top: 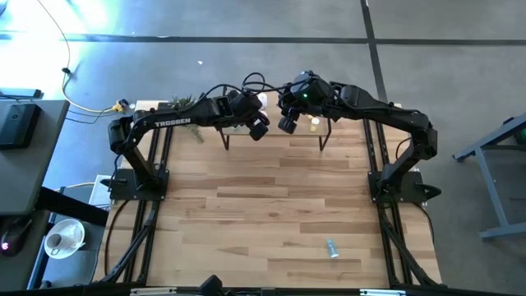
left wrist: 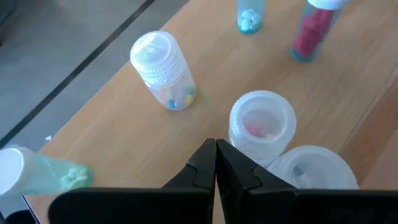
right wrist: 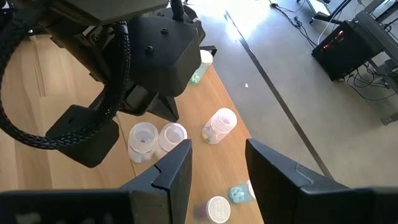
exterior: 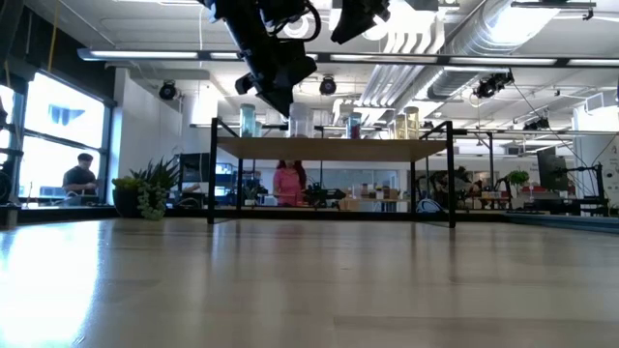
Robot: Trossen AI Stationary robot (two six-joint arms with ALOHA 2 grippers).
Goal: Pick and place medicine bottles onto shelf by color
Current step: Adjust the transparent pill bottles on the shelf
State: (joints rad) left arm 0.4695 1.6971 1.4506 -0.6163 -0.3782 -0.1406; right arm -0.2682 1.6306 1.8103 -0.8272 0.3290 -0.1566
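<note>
The shelf [top: 275, 138] stands at the table's far middle on thin black legs. Several small bottles stand on it [exterior: 301, 121]. In the left wrist view these are clear white-capped ones [left wrist: 163, 70] [left wrist: 261, 124], a teal one standing at the board's edge [left wrist: 43, 175], a blue one [left wrist: 250, 15] and a pink one [left wrist: 314, 28]. My left gripper [left wrist: 216, 163] hovers shut just above the clear bottles, tilted down. My right gripper [right wrist: 217, 168] hangs open higher over the shelf's right part, with nothing between its fingers. One more bottle [top: 331, 247] lies on the tabletop near the front right.
The two arms stand close together over the shelf [exterior: 334, 147], with the left gripper's body [right wrist: 155, 62] right beside the right one. The wide tabletop [top: 263, 214] stretches in front of the shelf. A plant [top: 185, 103] sits at the far left corner. People show in the room beyond.
</note>
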